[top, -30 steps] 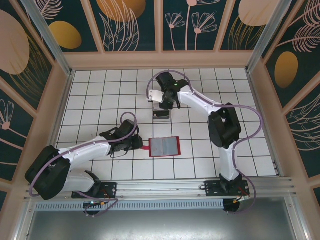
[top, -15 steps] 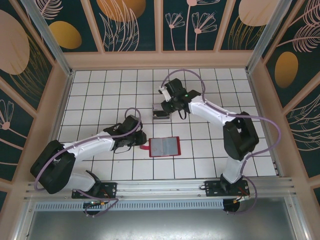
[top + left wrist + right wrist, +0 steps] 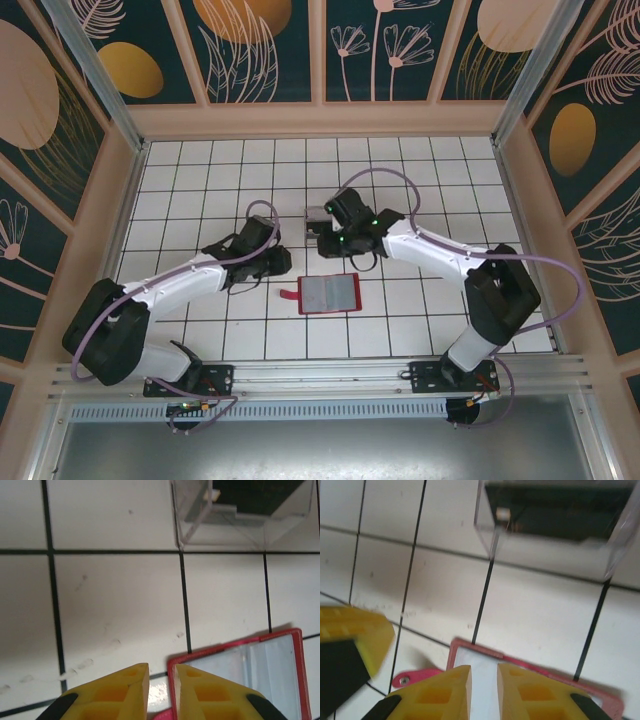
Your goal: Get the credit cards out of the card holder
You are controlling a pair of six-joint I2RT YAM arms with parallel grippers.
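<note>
The card holder (image 3: 330, 294) lies open on the tiled table, red with a grey lining (image 3: 481, 661), its tab (image 3: 412, 679) pointing left. My left gripper (image 3: 279, 265) hovers at the holder's far-left corner (image 3: 175, 662). Its yellow fingers (image 3: 120, 692) stand a narrow gap apart, with nothing between them. My right gripper (image 3: 338, 255) hangs over the holder's far edge (image 3: 470, 647), also narrowly open and empty. A dark credit card (image 3: 255, 495) lies inside the clear box (image 3: 235, 527).
The clear plastic box (image 3: 318, 222) stands just beyond the card holder, partly under the right arm. In the right wrist view, the left gripper's yellow finger (image 3: 350, 640) shows close on the left. White tiles lie bare all around, within wooden walls.
The right gripper has come back from the clear box toward the card holder. The left gripper has shifted from beside the tab up to the holder's far-left corner.
</note>
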